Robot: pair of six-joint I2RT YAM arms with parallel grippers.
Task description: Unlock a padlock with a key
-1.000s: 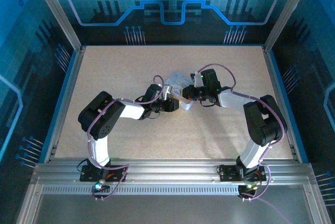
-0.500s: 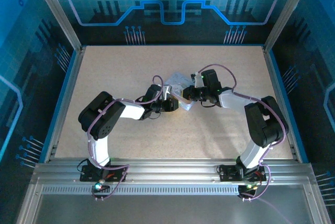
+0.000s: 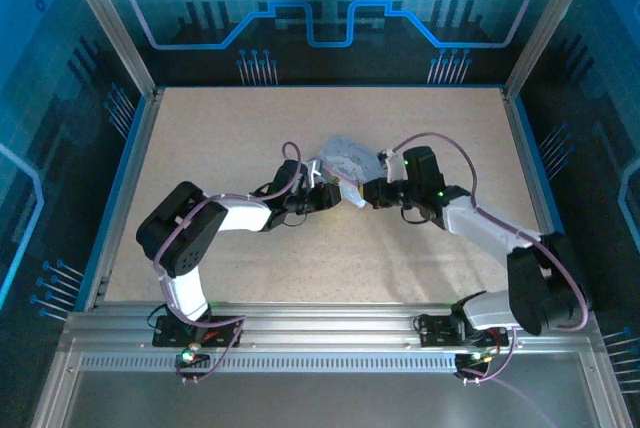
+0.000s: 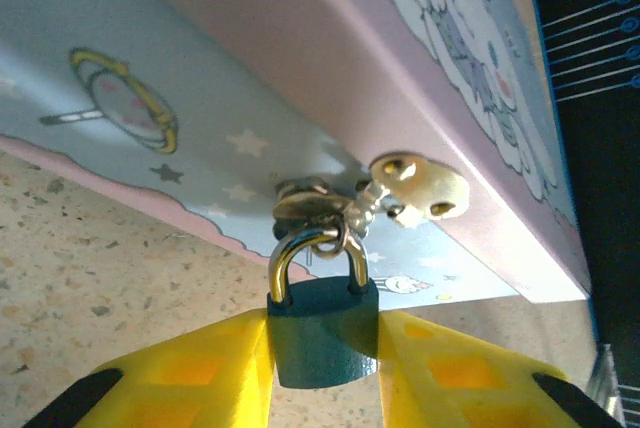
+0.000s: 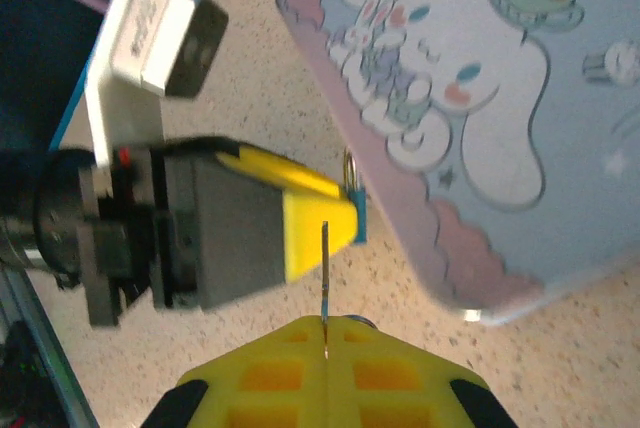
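Padlock [image 4: 322,333]: dark blue-grey body, upright, hanging by its silver shackle [image 4: 315,248] from the metal hasp [image 4: 310,203] on the front wall of the tin box [image 4: 250,78]. Body sat right between the jaws of the left gripper [image 4: 322,353], one yellow finger [image 4: 215,368] pressed on each flat side. Jaws were narrowed to the body's width and clamped on it; the shackle and top of the body stuck out past the fingertips. Shackle looked closed.

Key [image 5: 325,278]: thin dark sliver, pinched edge-on in the right gripper [image 5: 327,333]. Jaws were fully closed with no gap, and the blade stuck straight out from the seam between the yellow fingers [image 5: 270,373]. Blade pointed at the left gripper's yellow fingertip, and in the right wrist view its tip overlapped that fingertip. A blue sliver of padlock showed just beside the tip, against the box wall. Could not tell if the tip was in the keyhole.

Box: pastel lid with a cartoon bunny print, flat on the speckled table [image 3: 250,128], mid-table. A pale latch knob [image 4: 420,188] sat just right of the hasp.

Top view: both grippers met nose to nose at the near edge of the box, left arm from the left, right arm from the right. Padlock and key were too small to make out there.
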